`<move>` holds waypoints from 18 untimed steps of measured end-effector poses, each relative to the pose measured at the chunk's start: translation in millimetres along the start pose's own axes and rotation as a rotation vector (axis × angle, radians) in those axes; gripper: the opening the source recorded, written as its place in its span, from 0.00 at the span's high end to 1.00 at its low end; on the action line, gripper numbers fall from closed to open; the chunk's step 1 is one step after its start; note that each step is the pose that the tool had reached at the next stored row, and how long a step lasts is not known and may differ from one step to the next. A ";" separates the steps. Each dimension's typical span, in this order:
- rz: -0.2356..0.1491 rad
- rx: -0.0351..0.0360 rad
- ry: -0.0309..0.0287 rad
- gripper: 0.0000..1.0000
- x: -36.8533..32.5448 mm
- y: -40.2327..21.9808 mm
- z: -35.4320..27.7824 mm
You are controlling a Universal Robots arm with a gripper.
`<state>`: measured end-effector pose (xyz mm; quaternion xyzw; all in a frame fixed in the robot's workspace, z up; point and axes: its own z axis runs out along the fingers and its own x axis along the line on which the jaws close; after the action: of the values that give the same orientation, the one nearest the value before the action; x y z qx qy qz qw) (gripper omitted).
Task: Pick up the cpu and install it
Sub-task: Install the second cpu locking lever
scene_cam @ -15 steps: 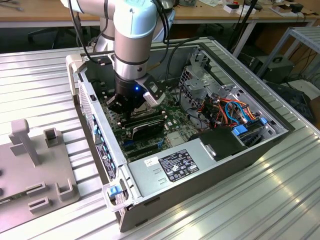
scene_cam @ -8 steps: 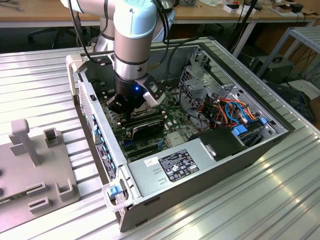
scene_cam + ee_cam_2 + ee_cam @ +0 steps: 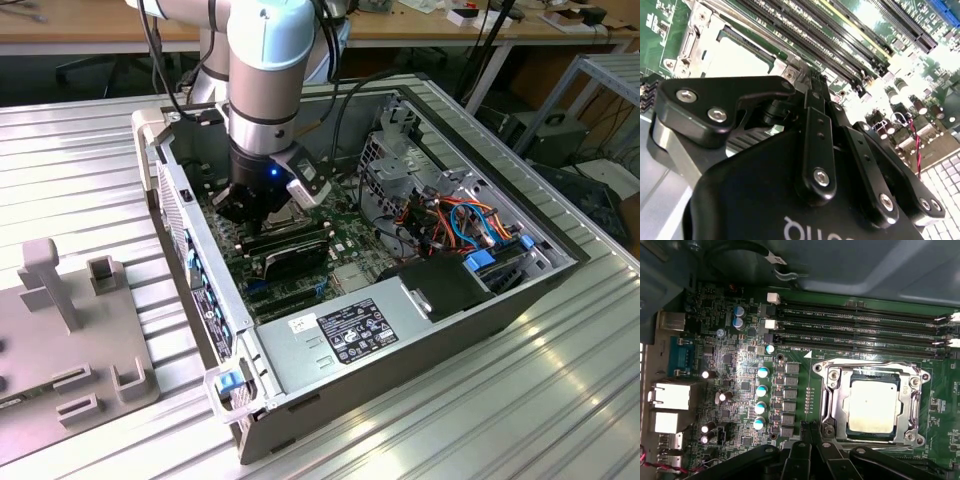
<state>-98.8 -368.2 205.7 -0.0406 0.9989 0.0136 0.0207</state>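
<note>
The cpu [image 3: 873, 405] is a square chip with a dull silver top, lying flat inside the metal-framed socket [image 3: 826, 390] on the green motherboard. In the second wrist view the cpu [image 3: 740, 61] appears as a pale square just beyond the gripper's black body [image 3: 790, 200]. My gripper [image 3: 809, 429] hovers just off one corner of the socket, fingertips together and nothing between them. From the exterior view, the gripper [image 3: 255, 203] is lowered deep into the open computer case, over the motherboard.
Long black memory slots [image 3: 860, 325] run beside the socket. Capacitors [image 3: 762, 390] and rear ports [image 3: 670, 395] lie on its other side. The power supply [image 3: 350, 335], the drive cage with coloured cables [image 3: 450, 220] and the case walls crowd the arm. A grey fixture [image 3: 60, 330] sits at the exterior view's left.
</note>
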 end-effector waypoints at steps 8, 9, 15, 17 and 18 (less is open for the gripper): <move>0.000 0.0001 0.0001 0.89 -0.3 0.4 -7.9; 0.000 0.0001 0.0001 0.89 -0.3 0.4 -7.9; 0.000 0.0003 0.0002 0.89 -0.5 0.3 -8.1; 0.000 0.0003 0.0002 0.89 -1.5 0.3 -8.0; 0.000 0.0003 0.0002 0.89 -2.1 0.2 -8.0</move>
<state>-97.0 -368.0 213.8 -0.0406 0.9989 0.0135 0.0206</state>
